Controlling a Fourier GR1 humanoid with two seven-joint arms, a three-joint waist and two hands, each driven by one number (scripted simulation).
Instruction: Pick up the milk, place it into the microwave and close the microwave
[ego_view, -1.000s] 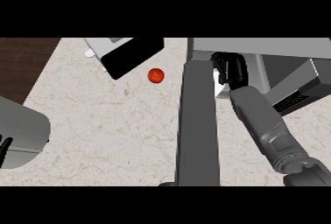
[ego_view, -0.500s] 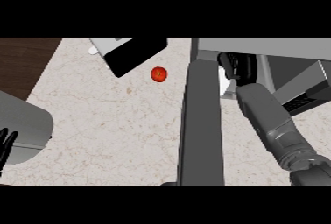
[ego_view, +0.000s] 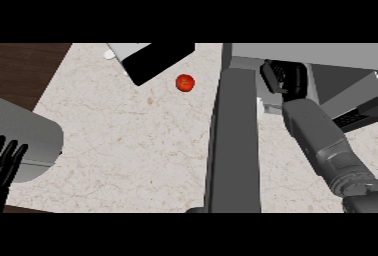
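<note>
One right hand (ego_view: 284, 80) curls inside the open microwave (ego_view: 325, 62), apparently empty, near the partly visible milk, likely light, rigid, best held mid-body.

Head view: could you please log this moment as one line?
right hand: inside microwave | milk: partly visible | door: open | left hand: open at left edge | tomato: on counter

Grey ribbed right forearm (ego_view: 325, 145); black right hand (ego_view: 284, 77); black left hand (ego_view: 9, 162).
</note>
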